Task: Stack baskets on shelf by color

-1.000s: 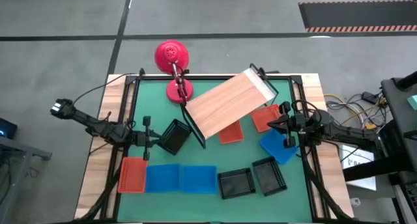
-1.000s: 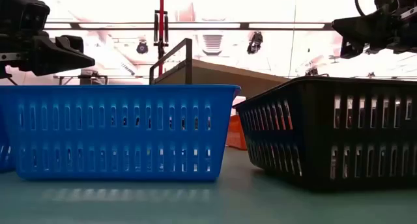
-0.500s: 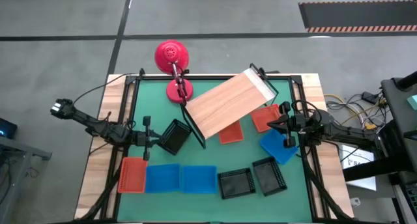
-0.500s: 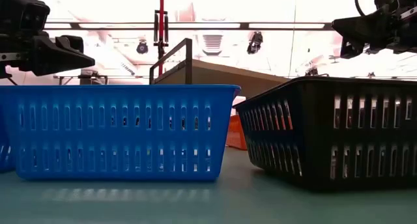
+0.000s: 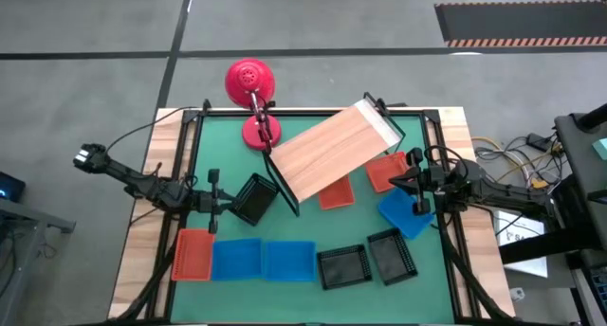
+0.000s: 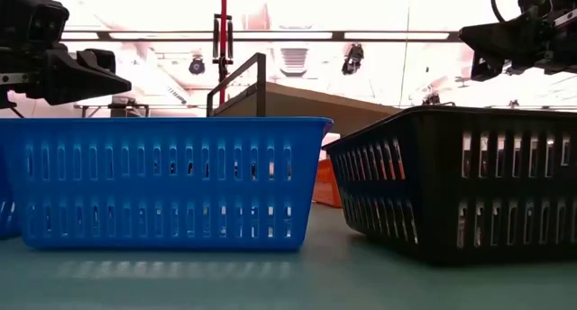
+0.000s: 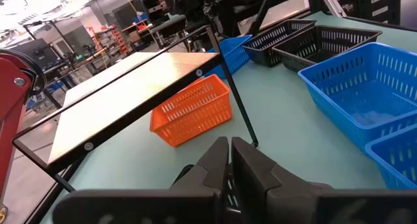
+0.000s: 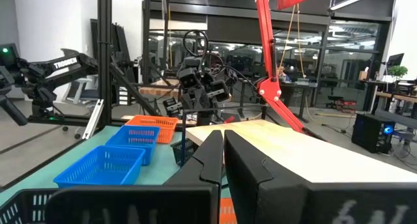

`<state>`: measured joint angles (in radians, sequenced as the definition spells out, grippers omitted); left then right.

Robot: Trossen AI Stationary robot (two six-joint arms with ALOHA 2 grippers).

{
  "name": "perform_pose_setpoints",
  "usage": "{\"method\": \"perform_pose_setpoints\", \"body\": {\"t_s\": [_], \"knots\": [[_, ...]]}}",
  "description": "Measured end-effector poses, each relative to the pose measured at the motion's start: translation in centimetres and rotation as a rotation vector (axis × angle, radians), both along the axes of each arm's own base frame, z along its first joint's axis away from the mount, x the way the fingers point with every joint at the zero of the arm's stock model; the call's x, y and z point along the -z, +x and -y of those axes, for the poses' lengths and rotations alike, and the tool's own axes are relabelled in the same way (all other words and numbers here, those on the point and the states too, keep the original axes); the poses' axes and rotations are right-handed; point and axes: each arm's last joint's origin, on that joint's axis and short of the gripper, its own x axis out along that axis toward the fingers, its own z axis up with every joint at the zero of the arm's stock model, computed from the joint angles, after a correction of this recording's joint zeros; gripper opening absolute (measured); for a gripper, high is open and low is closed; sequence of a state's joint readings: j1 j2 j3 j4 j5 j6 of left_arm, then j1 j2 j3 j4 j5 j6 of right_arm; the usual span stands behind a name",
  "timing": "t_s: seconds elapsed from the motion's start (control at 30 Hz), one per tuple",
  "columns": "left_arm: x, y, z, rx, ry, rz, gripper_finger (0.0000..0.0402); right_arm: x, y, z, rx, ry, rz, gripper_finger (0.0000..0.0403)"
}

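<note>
I count nine baskets on my bench (image 5: 194,132): three red-orange, three blue and three black, all shallow square trays of slotted plastic mesh. Along the front edge, from the left, sit a red-orange basket (image 5: 193,254), two blue baskets (image 5: 235,260) (image 5: 288,261) side by side and touching, then two black baskets (image 5: 342,266) (image 5: 392,255), the second turned a little askew. A third black basket (image 5: 253,199) lies tilted just ahead of my left pincer (image 5: 224,202), near the left edge; that pincer is clenched with its fingers pressed together and grasps nothing, and I cannot tell whether it touches the basket. The shelf (image 5: 334,149), a light wooden board on a thin black wire frame, stands slantwise in the middle of the bench, running from the centre toward the far right corner. A red-orange basket (image 5: 335,193) sits partly under its near edge, another red-orange one (image 5: 384,171) lies near the right edge, and the third blue basket (image 5: 405,213) lies turned diagonally just in front of it. My right pincer (image 5: 395,181) hovers at the right edge over those two, fingers closed tight on nothing. A round red lamp (image 5: 249,81) on a red base stands at the far edge, left of the shelf.
</note>
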<state>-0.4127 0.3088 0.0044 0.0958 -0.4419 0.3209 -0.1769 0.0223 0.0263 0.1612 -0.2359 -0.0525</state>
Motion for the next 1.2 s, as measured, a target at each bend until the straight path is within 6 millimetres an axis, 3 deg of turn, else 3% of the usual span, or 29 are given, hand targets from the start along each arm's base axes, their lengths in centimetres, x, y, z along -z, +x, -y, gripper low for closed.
{"method": "perform_pose_setpoints", "body": {"t_s": [1.1,1.2], "knots": [[-0.19,-0.02,-0.08,-0.020,0.002,0.020,0.0004,-0.01,0.00,0.00,0.000,0.000,0.000,0.0009],[-0.57,0.04,-0.04,-0.030,-0.086,0.061,0.0004,-0.01,0.00,0.00,0.000,0.000,0.000,0.0009]]}}
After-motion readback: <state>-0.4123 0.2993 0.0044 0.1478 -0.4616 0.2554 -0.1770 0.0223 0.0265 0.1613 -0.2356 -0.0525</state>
